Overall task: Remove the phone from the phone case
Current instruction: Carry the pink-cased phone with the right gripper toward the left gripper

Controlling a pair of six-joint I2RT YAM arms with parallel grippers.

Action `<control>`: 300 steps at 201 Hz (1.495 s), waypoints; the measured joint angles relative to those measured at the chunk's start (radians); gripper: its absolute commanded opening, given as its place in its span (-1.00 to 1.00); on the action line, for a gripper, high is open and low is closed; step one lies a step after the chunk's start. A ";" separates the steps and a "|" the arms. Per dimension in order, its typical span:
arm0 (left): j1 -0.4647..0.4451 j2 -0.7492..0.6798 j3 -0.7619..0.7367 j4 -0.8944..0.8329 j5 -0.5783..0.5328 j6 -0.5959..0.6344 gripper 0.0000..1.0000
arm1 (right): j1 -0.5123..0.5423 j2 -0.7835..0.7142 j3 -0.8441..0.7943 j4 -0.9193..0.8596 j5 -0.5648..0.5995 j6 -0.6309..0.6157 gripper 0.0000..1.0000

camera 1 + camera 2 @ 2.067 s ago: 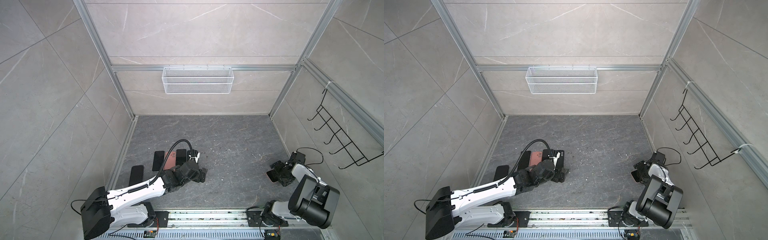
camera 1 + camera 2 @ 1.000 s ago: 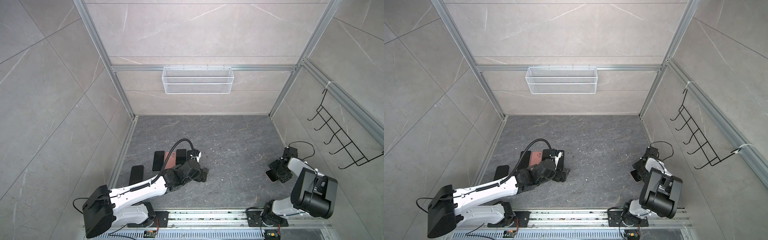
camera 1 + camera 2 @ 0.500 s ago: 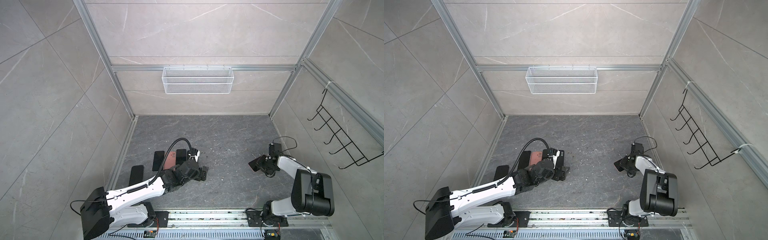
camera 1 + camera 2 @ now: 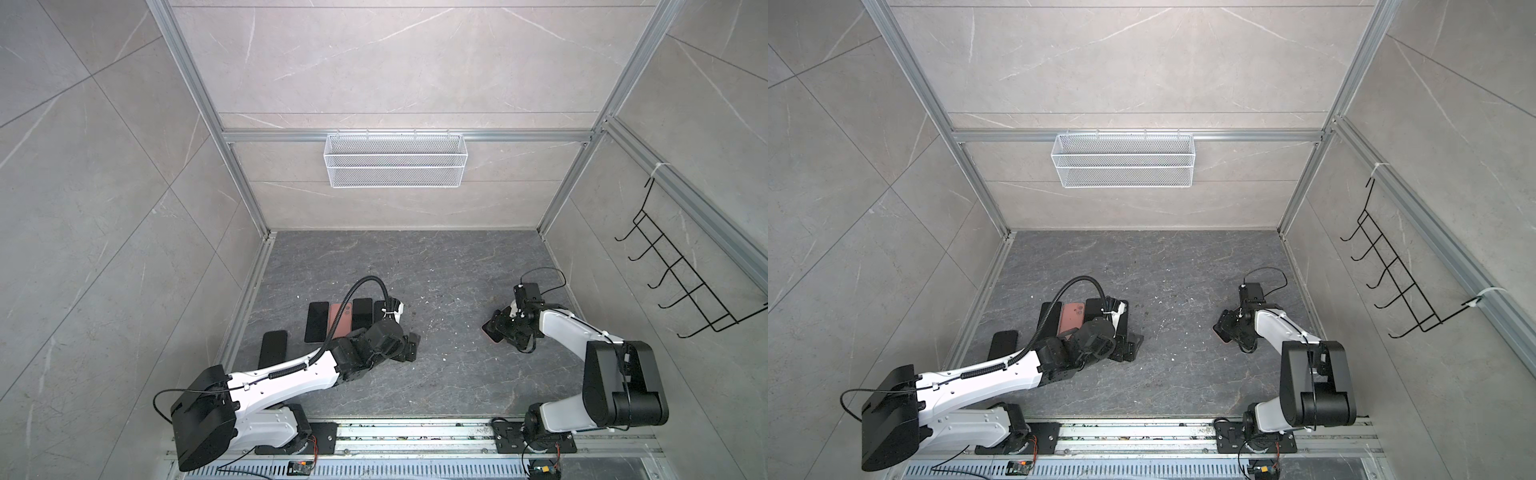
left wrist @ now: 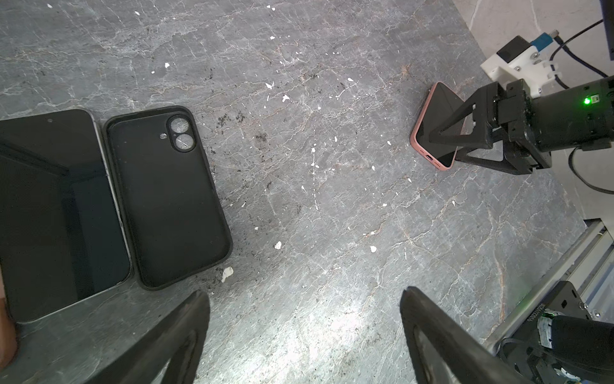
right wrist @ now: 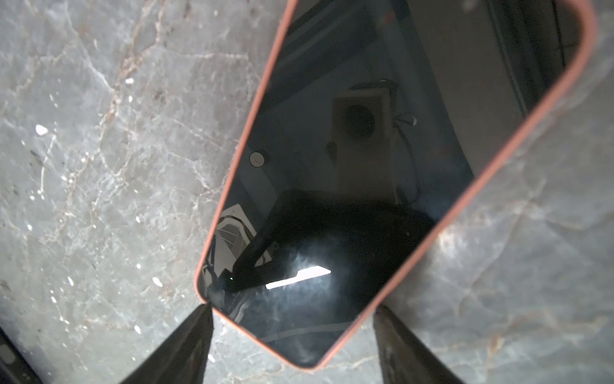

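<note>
A dark grey stone table (image 4: 436, 266) sits inside pale tiled walls, seen from above.

At the far left a black phone (image 4: 273, 348) lies alone and flat. Just to its right is a row of handsets lying side by side: a dark phone (image 4: 316, 321), a pink phone back (image 4: 1072, 318) with its camera lenses up, and a second dark phone (image 5: 59, 212), screen up. An empty black case (image 5: 167, 196) lies beside that one, inside facing up, almost touching it.

The left gripper (image 5: 303, 296) hangs over bare table just to the right of the black case. Its jaws are spread wide and hold nothing.

The middle of the table is bare stone dotted with white specks. A white wire basket (image 4: 395, 160) hangs on the back wall.

To the right, the phone (image 6: 349, 166) lies screen up on the table, seated in its pink case (image 6: 237, 163). The right gripper (image 6: 292, 309) reaches down over one short end of it, a finger at each long edge. Its jaws stand wide, but it is unclear whether they press the case or only straddle it.

A black hook rack (image 4: 681, 282) hangs on the right wall.
</note>
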 measured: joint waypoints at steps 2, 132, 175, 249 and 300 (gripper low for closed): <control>0.000 0.000 0.000 0.000 0.000 0.000 0.83 | 0.002 -0.001 0.001 -0.002 0.002 0.004 0.98; 0.013 -0.014 -0.043 0.045 0.006 0.001 0.84 | 0.072 0.153 0.153 -0.073 0.161 0.207 0.99; 0.027 -0.044 -0.084 0.053 0.017 0.001 0.84 | 0.099 0.198 0.195 -0.113 0.210 0.222 0.96; 0.039 -0.084 -0.098 0.063 0.035 0.001 0.84 | 0.142 0.233 0.219 -0.134 0.266 0.214 0.55; 0.039 -0.089 -0.098 0.072 0.056 -0.001 0.84 | 0.154 0.178 0.161 -0.099 0.276 0.183 0.17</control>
